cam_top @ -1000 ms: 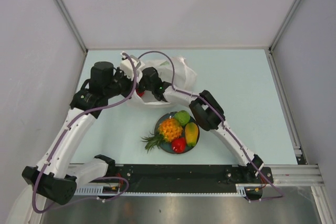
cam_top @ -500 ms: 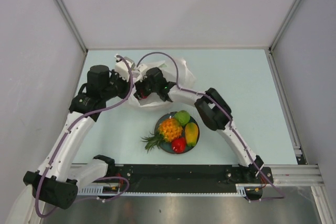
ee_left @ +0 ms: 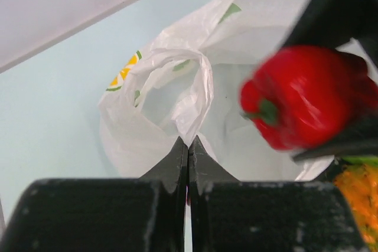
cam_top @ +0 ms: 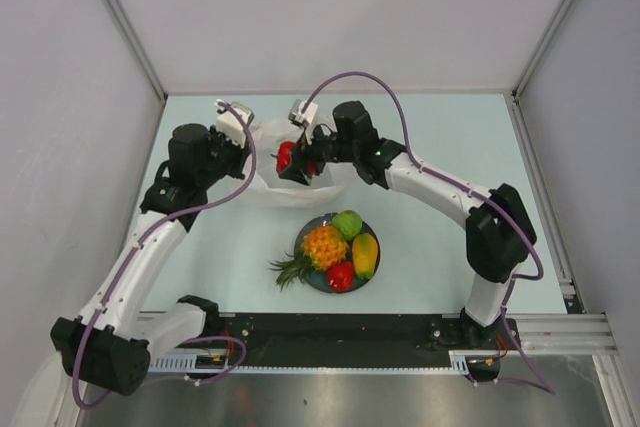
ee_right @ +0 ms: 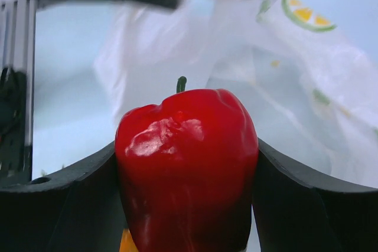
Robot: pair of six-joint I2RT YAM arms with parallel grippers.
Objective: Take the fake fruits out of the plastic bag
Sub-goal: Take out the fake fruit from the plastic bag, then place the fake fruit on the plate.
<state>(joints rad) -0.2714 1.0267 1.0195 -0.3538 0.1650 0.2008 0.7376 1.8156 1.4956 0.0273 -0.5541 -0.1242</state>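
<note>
The left jaws are closed on a fold of the bag (ee_left: 147,116), upper left of the top view, probably to keep its mouth raised and open; the right jaws grip a red pepper (ee_right: 186,163) held above the bag, free of the film; the pineapple (cam_top: 323,245) and mango (cam_top: 365,255) lie on the plate (cam_top: 314,281) at centre, probably the pepper's destination.

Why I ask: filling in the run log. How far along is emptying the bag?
Done: a pineapple, a green fruit, a yellow mango and a red fruit lie on the plate. In hand: the right fingers grip a red pepper over the plastic bag; the left fingers pinch the bag's edge. Left: setting the pepper down. No other fruit shows inside the bag, though its folds hide part.
</note>
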